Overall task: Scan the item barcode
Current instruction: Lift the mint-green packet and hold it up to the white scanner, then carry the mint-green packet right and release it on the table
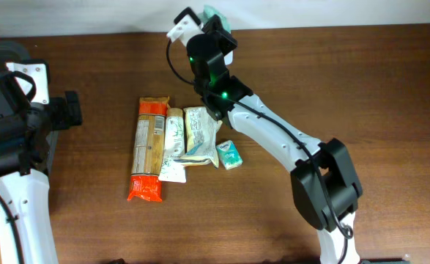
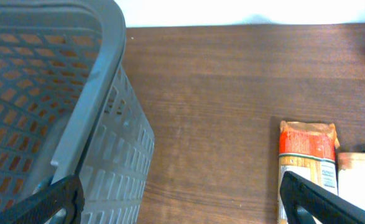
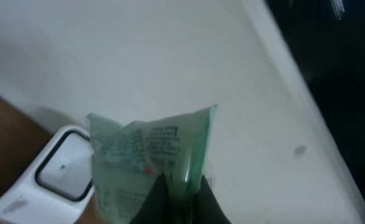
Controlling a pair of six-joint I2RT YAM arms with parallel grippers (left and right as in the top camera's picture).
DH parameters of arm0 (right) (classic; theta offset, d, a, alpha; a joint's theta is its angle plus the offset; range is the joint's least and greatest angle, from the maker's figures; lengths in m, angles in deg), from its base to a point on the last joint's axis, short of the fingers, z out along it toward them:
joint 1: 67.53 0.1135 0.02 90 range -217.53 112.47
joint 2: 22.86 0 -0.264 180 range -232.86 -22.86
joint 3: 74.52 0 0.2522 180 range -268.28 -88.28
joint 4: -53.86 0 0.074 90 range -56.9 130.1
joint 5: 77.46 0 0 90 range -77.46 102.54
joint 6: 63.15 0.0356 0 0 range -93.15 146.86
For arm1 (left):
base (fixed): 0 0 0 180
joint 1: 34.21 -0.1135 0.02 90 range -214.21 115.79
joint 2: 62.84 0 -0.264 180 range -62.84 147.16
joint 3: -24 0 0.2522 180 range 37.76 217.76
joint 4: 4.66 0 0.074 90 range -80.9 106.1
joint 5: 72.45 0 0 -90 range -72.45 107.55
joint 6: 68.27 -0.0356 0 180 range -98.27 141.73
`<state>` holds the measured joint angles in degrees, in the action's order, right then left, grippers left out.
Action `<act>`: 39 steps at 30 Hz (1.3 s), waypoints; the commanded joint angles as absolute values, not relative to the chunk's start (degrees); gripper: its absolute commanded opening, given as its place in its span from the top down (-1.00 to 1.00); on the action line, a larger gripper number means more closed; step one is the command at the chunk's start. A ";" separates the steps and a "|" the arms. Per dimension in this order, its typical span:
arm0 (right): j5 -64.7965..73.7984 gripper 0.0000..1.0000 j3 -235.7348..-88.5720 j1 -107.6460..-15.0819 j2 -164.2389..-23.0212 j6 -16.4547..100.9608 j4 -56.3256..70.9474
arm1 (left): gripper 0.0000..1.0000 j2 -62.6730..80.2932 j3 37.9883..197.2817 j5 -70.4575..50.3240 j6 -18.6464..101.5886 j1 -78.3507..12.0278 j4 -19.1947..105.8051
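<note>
My right gripper (image 1: pixel 213 23) is shut on a pale green packet (image 1: pixel 216 12) at the table's far edge. It holds the packet next to a white barcode scanner (image 1: pixel 181 28). In the right wrist view the green packet (image 3: pixel 148 155) stands upright between my dark fingers (image 3: pixel 154 204), its printed face turned towards the scanner (image 3: pixel 55 177) at lower left. No barcode can be made out on the blurred print. My left gripper (image 1: pixel 72 110) is open at the left side, with the basket's side wall and bare table between its fingers (image 2: pixel 319 200).
A grey slotted basket (image 2: pixel 76 93) sits at the far left beside my left gripper. In the middle lie a long orange-ended packet (image 1: pixel 147 147), a white packet (image 1: pixel 173 139), a cream packet (image 1: pixel 202 136) and a small teal packet (image 1: pixel 231 155).
</note>
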<state>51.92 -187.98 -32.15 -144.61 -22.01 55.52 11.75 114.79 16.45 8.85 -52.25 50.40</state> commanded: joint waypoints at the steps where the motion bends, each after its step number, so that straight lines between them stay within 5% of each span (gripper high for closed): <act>1: 43.48 0.92 -189.18 -34.64 -150.43 -38.90 68.39 | -0.98 11.68 115.38 15.81 7.93 -52.49 50.42; 6: 33.06 0.92 -189.22 -38.29 -157.90 -49.46 78.71 | -0.98 11.68 115.38 15.81 7.93 -52.49 50.40; 33: 29.08 0.92 -189.22 -41.29 -162.08 -49.37 83.86 | -0.98 11.68 115.38 15.81 7.93 -52.49 50.40; 39: 36.01 0.92 -189.22 -40.94 -153.24 -31.49 80.74 | -0.98 11.68 115.38 15.81 7.93 -52.49 50.40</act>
